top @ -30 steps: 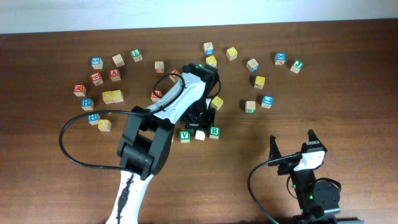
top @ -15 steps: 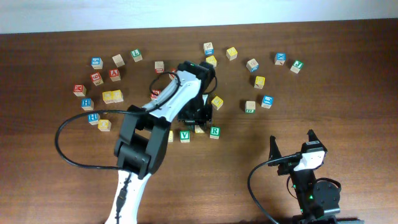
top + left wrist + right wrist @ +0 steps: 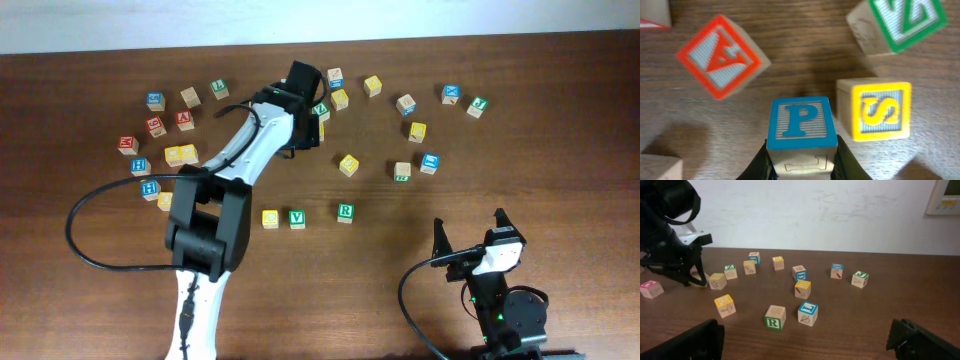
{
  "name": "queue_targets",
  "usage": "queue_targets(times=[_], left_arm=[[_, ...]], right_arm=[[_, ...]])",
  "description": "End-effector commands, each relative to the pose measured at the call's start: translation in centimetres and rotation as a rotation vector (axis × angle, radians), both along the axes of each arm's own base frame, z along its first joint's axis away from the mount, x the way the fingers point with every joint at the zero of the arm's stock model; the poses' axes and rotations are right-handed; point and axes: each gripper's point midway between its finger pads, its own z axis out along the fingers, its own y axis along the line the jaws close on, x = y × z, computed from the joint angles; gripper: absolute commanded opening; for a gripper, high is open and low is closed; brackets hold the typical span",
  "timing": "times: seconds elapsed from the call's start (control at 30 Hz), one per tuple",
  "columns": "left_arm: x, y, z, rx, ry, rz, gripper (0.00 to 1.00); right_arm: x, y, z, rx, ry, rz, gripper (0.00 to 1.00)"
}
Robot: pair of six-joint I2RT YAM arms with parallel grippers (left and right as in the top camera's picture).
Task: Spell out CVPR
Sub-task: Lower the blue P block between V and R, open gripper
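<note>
My left gripper (image 3: pixel 303 135) is at the back of the table among loose blocks. In the left wrist view its fingers (image 3: pixel 802 162) press both sides of a blue P block (image 3: pixel 800 122), which the arm hides from overhead. A yellow S block (image 3: pixel 881 111), a green Z block (image 3: pixel 902 20) and a red A block (image 3: pixel 720 55) lie around it. Near the front, a yellow block (image 3: pixel 270 218), a green V block (image 3: pixel 297 218) and a green R block (image 3: pixel 345 212) form a row, with a gap between V and R. My right gripper (image 3: pixel 469 230) is open and empty.
Many loose letter blocks lie scattered across the back of the table, left (image 3: pixel 155 100) to right (image 3: pixel 477 106). A yellow block (image 3: pixel 349 164) and a blue block (image 3: pixel 429 162) sit mid-table. The left arm's black cable (image 3: pixel 90 240) loops over the front left.
My left arm has swung from the front row to the back of the table. The pale block seen between V and R is gone from that gap. The right arm has not moved.
</note>
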Motion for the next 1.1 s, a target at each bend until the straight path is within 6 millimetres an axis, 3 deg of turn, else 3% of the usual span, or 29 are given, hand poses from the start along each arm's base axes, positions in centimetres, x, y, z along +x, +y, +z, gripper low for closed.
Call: queue_targets(times=[0.0,0.13,0.27,0.4,0.5,0.6,0.77,0.83,0.97,1.07], left_arm=[[-1.3,-0.8,-0.7,0.032,0.028,-0.025,0.10],[-4.5,0.4,-4.0,0.071,0.134,-0.013,0.18],[-6.5,0.0,-4.5,0.038,0.222,-0.027,0.23],[-7.9,-0.1,-4.6,0.021,0.284,-0.033,0.35],[-6.8,0.2,-2.8,0.022,0.267,-0.020,0.34],[-3.9,0.6,0.1,-0.009,0.189,0.008,0.35],[-2.5,-0.1,0.3,-0.037,0.129,0.013,0.34],[-2.7,0.0,0.3,-0.033,0.139,0.013,0.31],[-4.0,0.5,-1.1,-0.011,0.187,0.015,0.34],[-3.8,0.7,-1.2,-0.002,0.172,0.018,0.34]], right_arm=[[0.0,-0.3,-0.2,0.002,0.003,-0.017,0.98],[0.0,-0.3,-0.2,0.002,0.004,-0.017,0.98],[0.0,-0.3,-0.2,0.002,0.003,-0.017,0.98],[0.0,-0.3,-0.2,0.002,0.003,-0.017,0.98],[0.0,-0.3,-0.2,0.002,0.003,-0.017,0.98],[0.0,-0.3,-0.2,0.002,0.003,-0.017,0.98],[0.0,-0.3,-0.2,0.002,0.004,-0.017,0.98],[0.0,-0.3,-0.2,0.002,0.003,-0.017,0.98],[0.0,-0.3,-0.2,0.002,0.003,-0.017,0.98],[0.0,-0.3,-0.2,0.002,0.003,-0.017,0.98]])
